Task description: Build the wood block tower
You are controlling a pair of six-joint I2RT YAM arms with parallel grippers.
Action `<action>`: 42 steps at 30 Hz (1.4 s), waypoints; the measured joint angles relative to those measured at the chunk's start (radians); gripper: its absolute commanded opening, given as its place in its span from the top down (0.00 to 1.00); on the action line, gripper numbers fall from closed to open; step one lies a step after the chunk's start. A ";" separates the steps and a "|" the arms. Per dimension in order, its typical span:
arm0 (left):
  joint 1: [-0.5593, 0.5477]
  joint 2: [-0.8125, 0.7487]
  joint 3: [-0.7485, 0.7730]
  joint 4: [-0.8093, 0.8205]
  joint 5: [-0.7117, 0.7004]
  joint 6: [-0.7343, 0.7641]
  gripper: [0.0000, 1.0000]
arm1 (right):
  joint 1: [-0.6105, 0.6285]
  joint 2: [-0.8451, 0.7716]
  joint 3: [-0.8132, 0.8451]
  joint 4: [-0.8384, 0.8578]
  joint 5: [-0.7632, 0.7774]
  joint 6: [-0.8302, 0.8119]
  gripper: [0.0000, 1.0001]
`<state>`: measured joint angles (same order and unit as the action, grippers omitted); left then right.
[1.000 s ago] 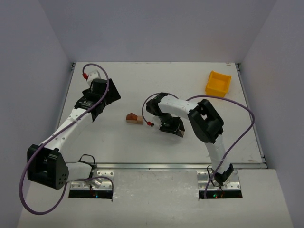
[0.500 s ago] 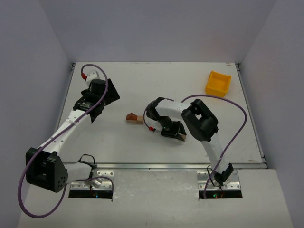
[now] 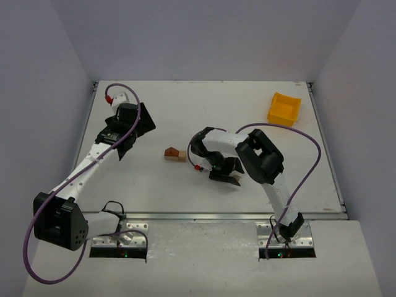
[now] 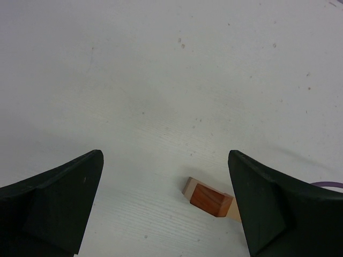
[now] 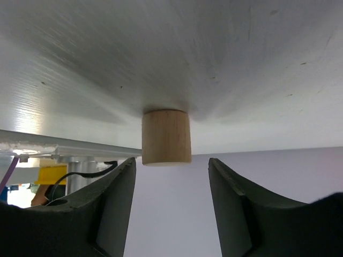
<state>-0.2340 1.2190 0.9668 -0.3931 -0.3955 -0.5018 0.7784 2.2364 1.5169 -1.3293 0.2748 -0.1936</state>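
Observation:
The wood block tower stands as a small cluster (image 3: 175,154) mid-table: a reddish-brown block (image 4: 210,197) on a pale flat bar. My left gripper (image 3: 137,133) hovers to its left, open and empty (image 4: 165,158), the cluster lying ahead near the right finger. My right gripper (image 3: 226,175) is low over the table, right of the cluster. Its jaws (image 5: 171,163) stand open. A pale wooden cylinder (image 5: 166,136) stands on end on the table just beyond the fingertips, touching neither finger.
A yellow plastic bin (image 3: 284,108) sits at the back right corner. Purple cables loop from both arms over the table. The table's metal front rail (image 3: 235,216) runs along the near edge.
The right jaws have widened and let go of the cylinder, which now stands free. The right arm shifted slightly nearer. The left arm has barely moved.

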 measured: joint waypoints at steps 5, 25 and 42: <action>0.000 0.000 0.000 0.000 -0.004 0.000 0.00 | 0.000 -0.001 0.000 0.004 0.014 0.000 0.37; 0.000 0.000 0.000 0.001 -0.002 0.000 0.00 | 0.000 -0.818 -0.508 0.567 -0.095 0.064 0.34; 0.000 -0.032 -0.007 0.008 0.008 0.000 0.00 | -0.003 -0.775 -0.729 0.757 0.008 0.531 0.49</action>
<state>-0.2340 1.1865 0.9594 -0.3851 -0.3878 -0.5022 0.7753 1.4616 0.7877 -0.5726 0.2826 0.3376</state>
